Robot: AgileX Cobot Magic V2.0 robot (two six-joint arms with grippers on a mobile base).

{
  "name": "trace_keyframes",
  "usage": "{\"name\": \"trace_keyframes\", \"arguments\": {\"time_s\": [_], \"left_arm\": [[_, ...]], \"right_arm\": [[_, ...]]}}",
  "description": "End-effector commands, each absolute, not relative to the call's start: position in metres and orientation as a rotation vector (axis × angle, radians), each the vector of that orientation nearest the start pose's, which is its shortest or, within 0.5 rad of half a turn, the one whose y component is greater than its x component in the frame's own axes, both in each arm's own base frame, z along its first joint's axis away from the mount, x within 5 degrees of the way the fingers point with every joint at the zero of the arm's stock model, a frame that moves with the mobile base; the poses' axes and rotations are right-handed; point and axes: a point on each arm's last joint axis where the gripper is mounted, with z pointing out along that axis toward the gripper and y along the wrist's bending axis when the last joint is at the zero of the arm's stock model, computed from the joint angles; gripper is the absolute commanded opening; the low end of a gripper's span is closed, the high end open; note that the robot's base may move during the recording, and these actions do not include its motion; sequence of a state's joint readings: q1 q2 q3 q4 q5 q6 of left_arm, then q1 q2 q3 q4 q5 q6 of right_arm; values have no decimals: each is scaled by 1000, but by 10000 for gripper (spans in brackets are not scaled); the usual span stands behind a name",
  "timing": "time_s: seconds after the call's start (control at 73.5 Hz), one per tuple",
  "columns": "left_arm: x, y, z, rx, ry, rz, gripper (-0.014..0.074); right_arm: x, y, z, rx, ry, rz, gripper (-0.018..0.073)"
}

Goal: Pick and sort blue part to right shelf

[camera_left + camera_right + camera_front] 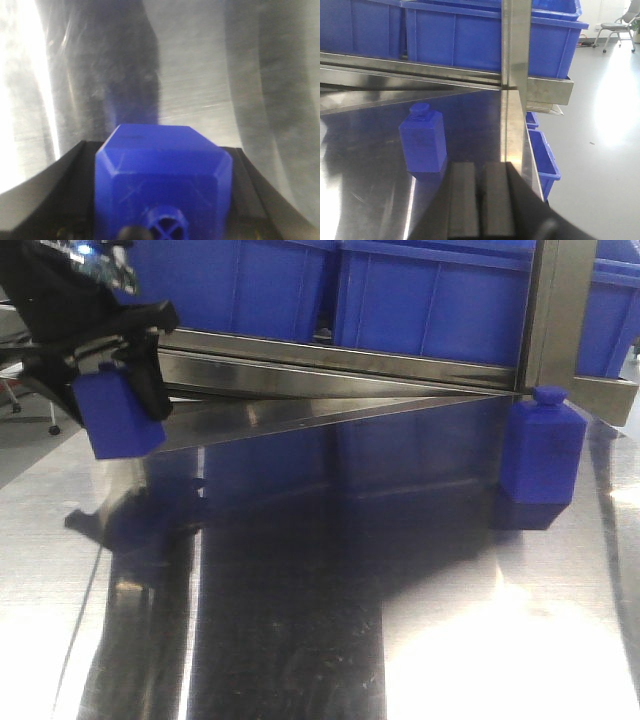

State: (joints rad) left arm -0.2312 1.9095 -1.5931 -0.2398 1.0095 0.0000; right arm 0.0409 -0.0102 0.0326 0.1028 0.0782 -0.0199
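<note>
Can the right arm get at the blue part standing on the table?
Probably yes: only bare table lies between the right gripper and the standing blue part, though its fingers are shut.

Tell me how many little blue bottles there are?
2. One bottle is held up in the left gripper; the other bottle stands on the table by the shelf post. More may be hidden.

harsh glare washes the steel table (520,660), dark shadows streak it, and the left wrist view is blurred.
</note>
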Motion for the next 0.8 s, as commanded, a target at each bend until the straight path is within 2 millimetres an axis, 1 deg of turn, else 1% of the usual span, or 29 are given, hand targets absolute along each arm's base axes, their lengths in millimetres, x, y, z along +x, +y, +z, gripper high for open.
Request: {"name": "trace_keyframes", "arguments": {"time_s": [0.0,0.068,0.109,0.177,0.191,0.245,0.299,0.354,0.367,0.381,0.408,0.422,0.463,0.476,0.504,0.531,0.572,0.599,0.612,0.626,0.653,0.694,0.721,0.748,0.789], "left_arm": [[385,-113,308,210,2713,-402,313],[379,-112,320,234,2699,-399,313],[373,-111,331,277,2666,-392,313],[363,-108,343,337,2623,-380,313],[359,-107,349,348,2606,-375,313],[348,-104,360,372,2570,-364,313],[338,-100,367,377,2535,-339,313],[324,-94,376,378,2489,-306,313],[322,-93,374,378,2490,-302,313],[316,-91,379,375,2468,-296,313],[312,-90,378,373,2457,-286,313],[306,-88,382,371,2435,-280,313],[296,-84,383,364,2402,-266,313],[292,-83,387,359,2377,-266,313],[286,-81,385,357,2364,-255,313],[278,-78,389,350,2325,-248,313],[267,-75,387,343,2298,-243,313],[259,-73,391,336,2257,-241,313],[255,-71,388,333,2251,-237,313],[251,-70,391,329,2226,-237,313],[245,-68,388,326,2211,-231,313],[233,-65,390,313,2154,-231,313],[225,-63,387,307,2135,-230,313],[218,-60,389,299,2097,-230,313],[208,-58,384,292,2074,-229,313]], "right_arm": [[54,2,213,34,1448,97,69],[54,2,213,34,1448,97,69],[54,2,213,34,1449,97,69],[54,2,213,34,1449,97,69],[54,2,213,34,1449,97,69],[54,2,213,34,1449,97,69],[54,2,213,34,1449,97,69],[54,2,213,34,1450,97,69],[54,2,213,34,1450,97,69],[54,2,213,34,1450,97,69],[54,2,213,34,1451,97,69],[54,2,213,34,1452,97,69],[54,2,213,34,1453,97,69],[54,2,213,34,1453,97,69],[54,2,212,34,1455,97,69],[54,2,212,34,1456,97,69],[54,2,212,34,1456,97,69],[54,2,212,34,1456,97,69],[54,2,212,34,1456,97,69],[54,2,212,34,1456,97,69],[54,2,212,34,1456,97,69],[54,2,212,34,1455,97,69],[54,2,212,34,1454,97,69],[54,2,213,34,1450,97,69],[54,2,214,36,1444,98,69]]}}
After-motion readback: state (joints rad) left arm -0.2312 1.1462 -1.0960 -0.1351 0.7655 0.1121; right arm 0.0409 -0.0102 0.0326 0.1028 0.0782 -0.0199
